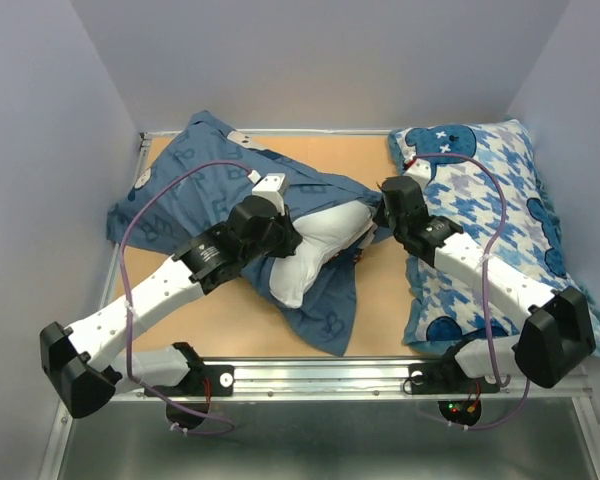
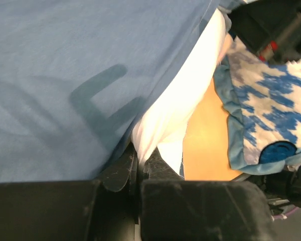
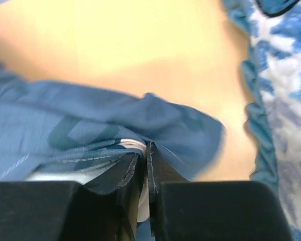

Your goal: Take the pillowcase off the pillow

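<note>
Near the middle of the counter (image 1: 380,300), the pillow (image 1: 325,240) shows its white end out of the open mouth of the pillowcase (image 1: 200,170). The larger part of the pillowcase lies wrinkled toward the far left corner.

The left gripper (image 1: 285,238) is closed on this bare white end. In its wrist view the fingers (image 2: 118,173) are almost together, with a fold of white cloth pinched between them. The right gripper (image 1: 383,212) is closed also, on the blue fabric at the right side of the mouth, and its wrist view shows the fingers (image 3: 123,173) pressed onto a blue fold. A little white appears under that fold, and it cannot be told if some pillow is caught too. Probably this division is on purpose: one arm holds the pillow and the other holds the case, so that pulling them apart makes the case slide off.

For room, the right side is narrow. The houndstooth pillow (image 1: 490,190) fills the right strip of the counter. The right arm lies over it, with the gripper just beside its left edge. Bare counter is open at the near middle and along the far edge. The far-left part of the case reaches the left rim, so drawing the pillow toward the near side seems the freer way. A flap of the case lies under the white end and may drag.
</note>
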`<state>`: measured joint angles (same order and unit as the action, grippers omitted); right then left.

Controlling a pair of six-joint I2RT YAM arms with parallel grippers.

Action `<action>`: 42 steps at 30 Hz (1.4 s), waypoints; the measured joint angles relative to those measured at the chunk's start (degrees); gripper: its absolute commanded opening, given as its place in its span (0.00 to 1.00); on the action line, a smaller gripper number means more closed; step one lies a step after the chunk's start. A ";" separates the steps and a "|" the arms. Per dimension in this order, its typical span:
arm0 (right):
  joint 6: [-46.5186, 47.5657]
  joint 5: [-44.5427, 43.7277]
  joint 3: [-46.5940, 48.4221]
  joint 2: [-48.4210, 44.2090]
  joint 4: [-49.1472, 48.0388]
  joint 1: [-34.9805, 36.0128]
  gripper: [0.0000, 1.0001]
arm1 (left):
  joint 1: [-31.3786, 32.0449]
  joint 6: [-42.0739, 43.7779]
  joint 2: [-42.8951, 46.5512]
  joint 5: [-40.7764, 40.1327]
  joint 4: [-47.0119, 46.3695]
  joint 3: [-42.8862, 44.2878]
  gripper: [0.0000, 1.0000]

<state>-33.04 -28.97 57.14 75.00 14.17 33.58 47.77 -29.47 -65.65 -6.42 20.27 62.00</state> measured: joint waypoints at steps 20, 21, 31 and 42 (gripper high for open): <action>-5.95 32.96 7.48 23.89 -11.21 -12.44 0.24 | 0.55 -2.05 13.57 0.28 7.54 0.35 0.00; -6.34 35.01 8.39 26.18 -12.33 -12.55 0.28 | 0.48 -2.01 13.81 0.26 7.65 0.70 0.00; -8.13 49.13 10.16 27.36 -16.41 -15.06 0.79 | 0.15 -2.01 14.16 1.05 5.66 3.61 0.00; -14.62 45.81 7.15 1.05 -14.01 -21.88 0.88 | 0.15 -6.54 15.21 -2.36 -2.97 0.11 0.00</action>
<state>-47.66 16.84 64.29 76.05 0.16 11.70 47.92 -36.01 -50.43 -8.78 17.30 62.11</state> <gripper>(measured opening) 0.865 0.081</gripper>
